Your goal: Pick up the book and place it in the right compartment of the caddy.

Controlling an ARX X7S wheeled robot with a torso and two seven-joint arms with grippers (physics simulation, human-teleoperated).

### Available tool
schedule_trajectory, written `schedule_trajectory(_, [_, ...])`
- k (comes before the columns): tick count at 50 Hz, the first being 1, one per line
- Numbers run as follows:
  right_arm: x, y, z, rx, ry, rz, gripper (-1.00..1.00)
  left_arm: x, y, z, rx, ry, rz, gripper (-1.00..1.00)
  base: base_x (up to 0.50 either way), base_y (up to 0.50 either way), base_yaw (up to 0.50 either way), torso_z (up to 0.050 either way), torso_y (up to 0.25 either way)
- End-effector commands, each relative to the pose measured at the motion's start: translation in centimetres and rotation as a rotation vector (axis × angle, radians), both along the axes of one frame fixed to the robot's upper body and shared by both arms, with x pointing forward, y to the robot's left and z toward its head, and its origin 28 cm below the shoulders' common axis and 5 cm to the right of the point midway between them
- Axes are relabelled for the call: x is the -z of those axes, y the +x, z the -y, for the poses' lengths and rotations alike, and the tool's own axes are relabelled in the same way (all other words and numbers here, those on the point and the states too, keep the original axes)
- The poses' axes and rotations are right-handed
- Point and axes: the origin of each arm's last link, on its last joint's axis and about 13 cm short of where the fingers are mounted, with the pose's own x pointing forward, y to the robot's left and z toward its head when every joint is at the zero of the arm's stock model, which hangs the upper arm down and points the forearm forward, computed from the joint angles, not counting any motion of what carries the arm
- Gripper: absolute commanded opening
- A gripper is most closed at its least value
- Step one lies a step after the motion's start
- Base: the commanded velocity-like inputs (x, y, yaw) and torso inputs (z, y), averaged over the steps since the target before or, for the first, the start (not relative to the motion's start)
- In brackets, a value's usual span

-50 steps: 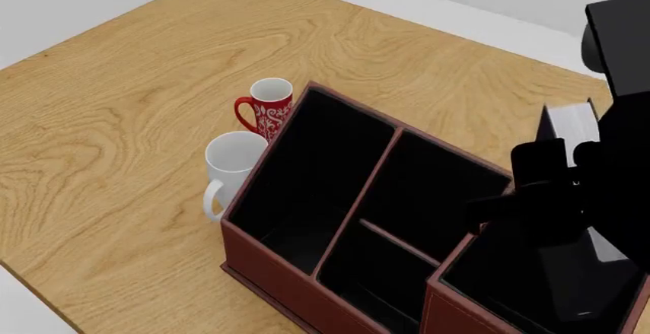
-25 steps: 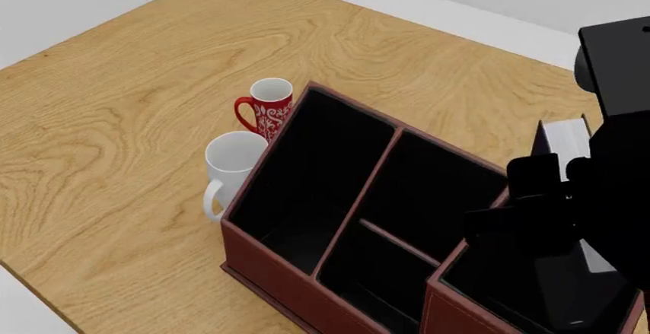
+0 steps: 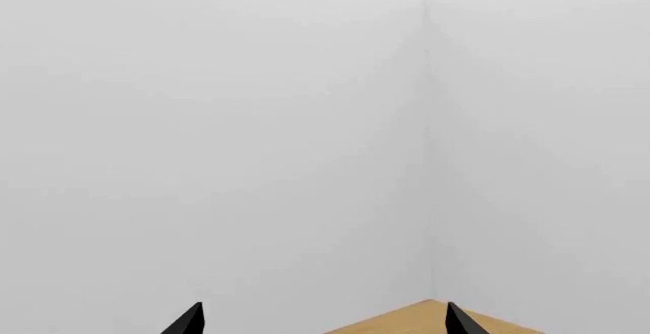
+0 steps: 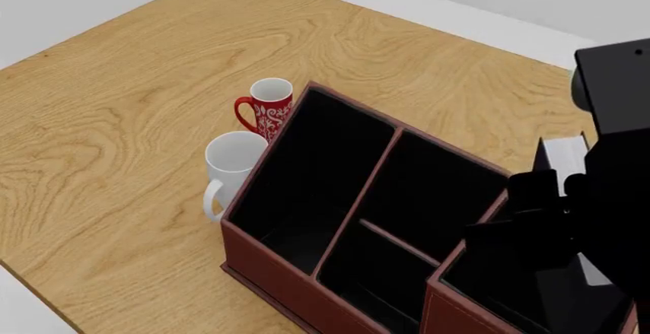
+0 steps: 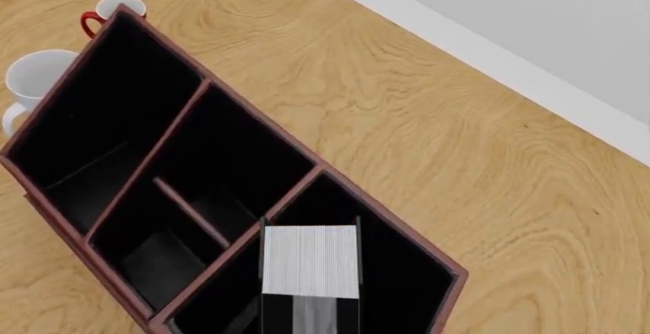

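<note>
My right gripper (image 4: 553,197) hangs over the raised end of the caddy (image 4: 274,265), a boxy black mass in the head view, its jaws closed on the book (image 5: 310,262). In the right wrist view the book stands on edge inside the right compartment (image 5: 406,262), its finely lined white page block facing the camera between two thin black covers. I cannot tell whether its lower edge touches the compartment floor. In the head view only a sliver of white pages (image 4: 565,154) shows behind the gripper.

The caddy is a rectangular, reddish-brown leather-look box with matte black lining. It has one long narrow compartment (image 4: 304,178) on the side by the mugs, divided middle cells, and the taller-walled squarish cell. It sits toward the table's near right corner.

Two glossy cylindrical mugs stand just beside the caddy's long outer wall: a red mug with white patterning (image 4: 266,108) at the far corner, and a plain white mug (image 4: 230,168) nearer to me.

The table (image 4: 122,106) is light oak-grain wood.

My left gripper (image 3: 323,320) shows only two black fingertips (image 3: 186,320) set well apart, so it is open, with pale walls and a corner of the table beyond.
</note>
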Motion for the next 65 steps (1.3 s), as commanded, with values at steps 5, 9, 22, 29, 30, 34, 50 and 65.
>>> schedule_trajectory(5, [0.2, 0.6, 0.2, 0.015, -0.026, 0.049, -1.0, 0.0, 0.0, 0.0, -0.001, 0.0, -0.001, 1.0, 0.0, 0.0, 0.0, 0.0, 0.0])
schedule_trajectory(9, [0.5, 0.7, 0.2, 0.012, -0.026, 0.052, -1.0, 0.0, 0.0, 0.0, -0.002, 0.0, -0.001, 1.0, 0.0, 0.0, 0.0, 0.0, 0.003])
schedule_trajectory(22, [1.0, 1.0, 0.3, 0.005, -0.045, 0.054, -1.0, -0.1, -0.1, 0.0, -0.002, 0.001, 0.0, 1.0, 0.0, 0.0, 0.0, 0.0, 0.001])
schedule_trajectory(29, [1.5, 1.2, 0.4, -0.002, -0.059, 0.061, -1.0, 0.0, 0.0, 0.0, -0.001, 0.002, -0.002, 1.0, 0.0, 0.0, 0.0, 0.0, 0.001])
schedule_trajectory(30, [1.6, 1.2, 0.5, -0.003, -0.06, 0.061, -1.0, 0.0, 0.0, 0.0, 0.0, 0.003, -0.002, 1.0, 0.0, 0.0, 0.0, 0.0, 0.0])
schedule_trajectory(34, [1.7, 1.2, 0.7, 0.001, -0.068, 0.063, -1.0, 0.0, 0.1, 0.0, -0.001, 0.003, -0.002, 1.0, 0.0, 0.0, 0.0, 0.002, 0.003])
schedule_trajectory(50, [2.6, 1.5, 1.0, 0.009, -0.069, 0.053, -1.0, 0.2, 0.1, 0.0, 0.002, 0.006, -0.006, 1.0, 0.0, 0.0, 0.0, 0.0, 0.001])
schedule_trajectory(65, [3.9, 2.3, 1.4, 0.018, -0.069, 0.054, -1.0, 0.2, 0.1, 0.1, 0.001, 0.009, -0.009, 1.0, 0.0, 0.0, 0.0, 0.001, 0.001])
